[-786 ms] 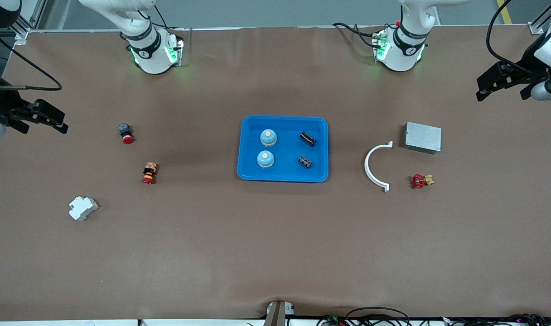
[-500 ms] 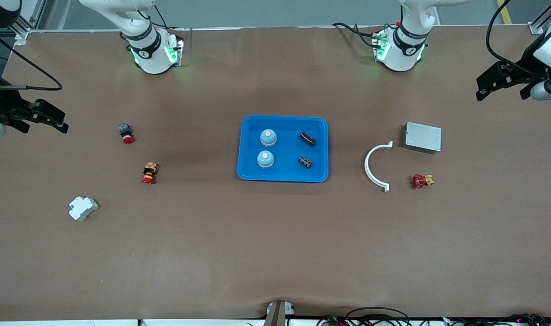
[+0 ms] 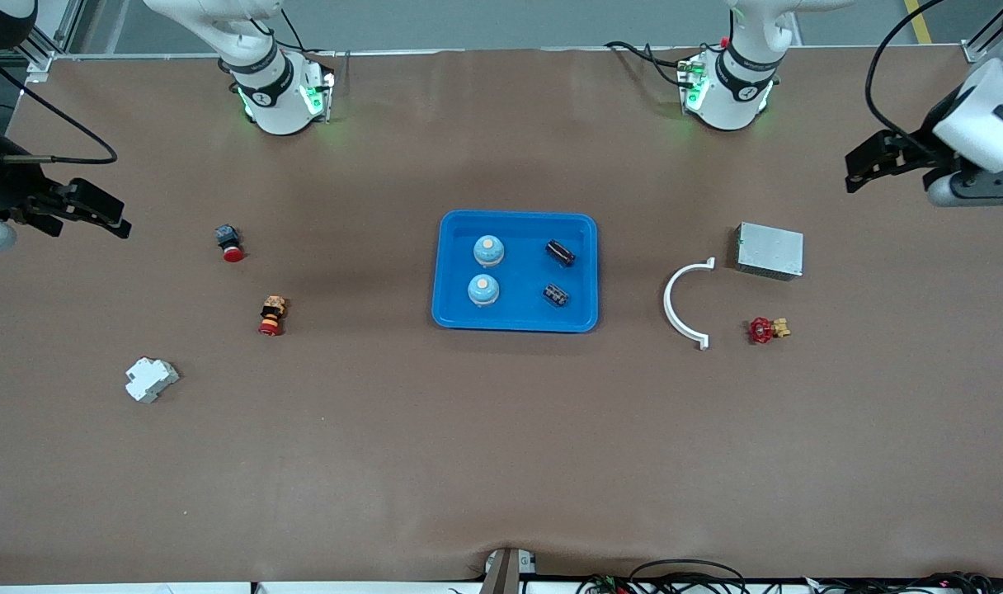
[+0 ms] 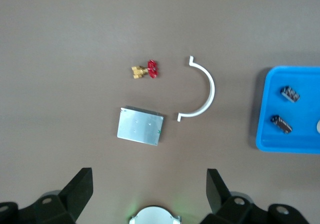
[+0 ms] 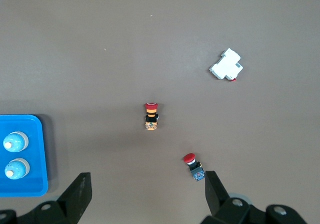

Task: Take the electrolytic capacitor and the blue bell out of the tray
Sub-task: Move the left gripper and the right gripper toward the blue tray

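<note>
A blue tray sits mid-table. In it stand two pale blue bells on the side toward the right arm's end, and two dark capacitors lie on the side toward the left arm's end. My left gripper hangs open and holds nothing, over the left arm's end of the table. In the left wrist view the left gripper sees the tray and both capacitors. My right gripper hangs open and holds nothing over the right arm's end of the table. In the right wrist view the right gripper sees both bells.
Toward the left arm's end lie a white curved clip, a metal box and a red valve. Toward the right arm's end lie two red push buttons and a white breaker.
The left gripper has swung a little toward the middle of the table and turned. The right gripper has barely shifted. Nothing in the tray has moved.
</note>
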You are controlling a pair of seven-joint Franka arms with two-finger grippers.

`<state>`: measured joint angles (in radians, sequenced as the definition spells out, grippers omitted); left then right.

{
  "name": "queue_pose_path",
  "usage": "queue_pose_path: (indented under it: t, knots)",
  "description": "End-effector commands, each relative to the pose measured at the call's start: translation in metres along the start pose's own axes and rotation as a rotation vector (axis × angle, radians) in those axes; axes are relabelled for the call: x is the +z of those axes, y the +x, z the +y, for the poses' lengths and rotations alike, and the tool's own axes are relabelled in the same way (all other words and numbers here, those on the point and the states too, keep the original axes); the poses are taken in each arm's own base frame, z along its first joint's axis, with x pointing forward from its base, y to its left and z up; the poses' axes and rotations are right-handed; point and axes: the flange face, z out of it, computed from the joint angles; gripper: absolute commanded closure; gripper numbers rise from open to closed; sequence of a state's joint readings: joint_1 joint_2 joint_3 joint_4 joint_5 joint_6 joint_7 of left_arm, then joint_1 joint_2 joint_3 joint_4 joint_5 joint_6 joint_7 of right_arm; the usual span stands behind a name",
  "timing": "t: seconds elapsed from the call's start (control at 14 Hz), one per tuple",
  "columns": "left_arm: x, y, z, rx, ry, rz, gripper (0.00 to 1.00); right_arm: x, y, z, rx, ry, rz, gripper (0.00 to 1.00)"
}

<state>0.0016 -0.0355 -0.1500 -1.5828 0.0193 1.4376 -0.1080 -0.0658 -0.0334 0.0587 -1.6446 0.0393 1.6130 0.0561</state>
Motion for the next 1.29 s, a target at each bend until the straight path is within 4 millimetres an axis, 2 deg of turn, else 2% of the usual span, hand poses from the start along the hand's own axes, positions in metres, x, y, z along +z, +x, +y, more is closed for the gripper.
queue_pose_path:
  t: [0.0, 0.21, 0.36, 0.43, 0.57, 0.71, 0.79, 0.86, 0.93, 1.07, 1.21]
  knots:
    - [0.018, -0.005, 0.044, -0.008, 0.033, -0.049, 0.00, -0.003, -0.007, 0.001, 0.018, 0.015, -0.010, 0.00]
    - [0.045, -0.008, 0.107, -0.037, 0.068, -0.072, 0.00, 0.001, -0.009, -0.002, 0.016, 0.012, -0.027, 0.00]
    - [0.072, -0.013, 0.150, -0.083, 0.086, -0.083, 0.00, 0.007, -0.014, -0.007, 0.049, 0.011, -0.037, 0.00]
    - [0.086, -0.013, 0.161, -0.100, 0.089, -0.089, 0.00, 0.009, -0.015, -0.014, 0.078, 0.009, -0.044, 0.00]
    - [0.115, -0.016, 0.181, -0.104, 0.086, -0.088, 0.00, 0.012, -0.023, -0.044, 0.150, 0.008, -0.054, 0.00]
    - [0.148, -0.025, 0.205, -0.154, 0.076, -0.075, 0.00, 0.020, -0.031, -0.066, 0.243, 0.071, -0.086, 0.00]
    - [0.165, -0.032, 0.223, -0.181, 0.073, -0.064, 0.00, 0.025, -0.033, -0.075, 0.298, 0.095, -0.108, 0.00]
    - [0.184, -0.039, 0.249, -0.202, 0.065, -0.062, 0.00, 0.028, -0.038, -0.097, 0.316, 0.090, -0.116, 0.00]
    - [0.200, -0.042, 0.265, -0.244, 0.065, -0.071, 0.00, 0.033, -0.043, -0.117, 0.351, 0.085, -0.116, 0.00]
    - [0.228, -0.053, 0.302, -0.302, 0.065, -0.085, 0.00, 0.054, -0.054, -0.161, 0.429, 0.079, -0.107, 0.00]
    - [0.251, -0.055, 0.315, -0.411, 0.024, -0.064, 0.00, 0.087, -0.066, -0.202, 0.472, 0.093, -0.073, 0.00]
